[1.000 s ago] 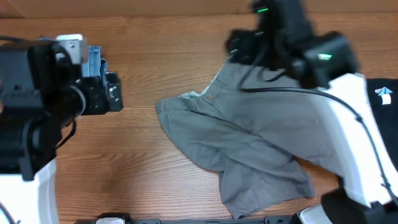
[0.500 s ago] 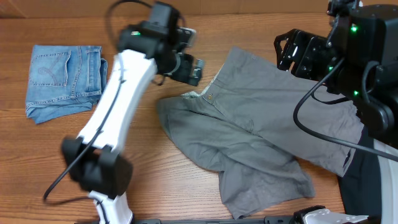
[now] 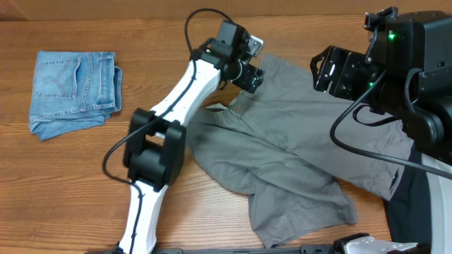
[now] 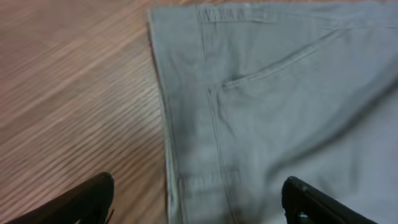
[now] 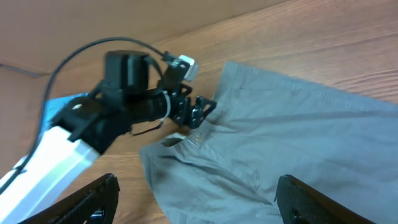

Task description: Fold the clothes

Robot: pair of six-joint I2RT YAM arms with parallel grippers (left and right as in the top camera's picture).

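– Shorts: where are they lying?
– Grey shorts (image 3: 296, 155) are lying spread and rumpled on the wooden surface (image 3: 70, 190), centre to right, not yet folded. Nearest the robot, one leg hem (image 3: 304, 226) is trailing toward the front edge.
– Which way are they pointing?
– Their long axis is running on a diagonal: legs toward the near right, waistband (image 4: 261, 12) toward the far left, with a slit pocket (image 4: 273, 65) facing up there.
– And the arms?
– Farther back, the left pincer (image 3: 251, 77) is hanging over the waistband's far-left corner, fingers spread wide, gripping nothing. I am judging that it is lining up on that corner to lift it for a fold. The right pincer (image 3: 321, 70) is hanging over the far right side of the shorts, also spread wide and empty, seemingly placed to take a matching edge.
– Anything else?
– Blue denim shorts (image 3: 74, 92) are sitting folded at the far left, well apart, likely parked out of the way.
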